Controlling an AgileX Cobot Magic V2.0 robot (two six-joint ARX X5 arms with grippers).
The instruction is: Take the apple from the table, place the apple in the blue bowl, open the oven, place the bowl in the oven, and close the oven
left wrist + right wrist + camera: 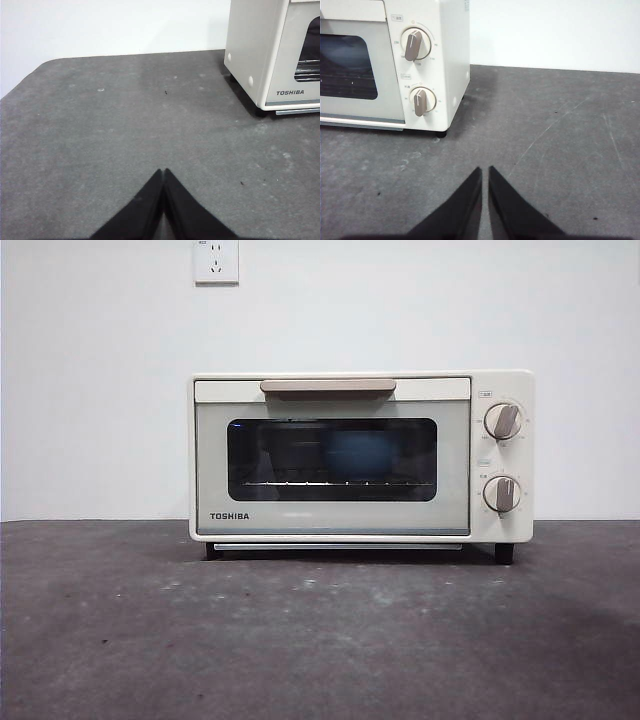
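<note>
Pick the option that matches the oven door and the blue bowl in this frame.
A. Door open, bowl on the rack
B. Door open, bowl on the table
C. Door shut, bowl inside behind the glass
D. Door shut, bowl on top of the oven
C. In the front view the oven has its door flush under the handle, and the blue bowl shows dimly through the dark window, on the wire rack.

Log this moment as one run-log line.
oven door: closed | blue bowl: inside | left gripper: shut, empty | right gripper: shut, empty
</note>
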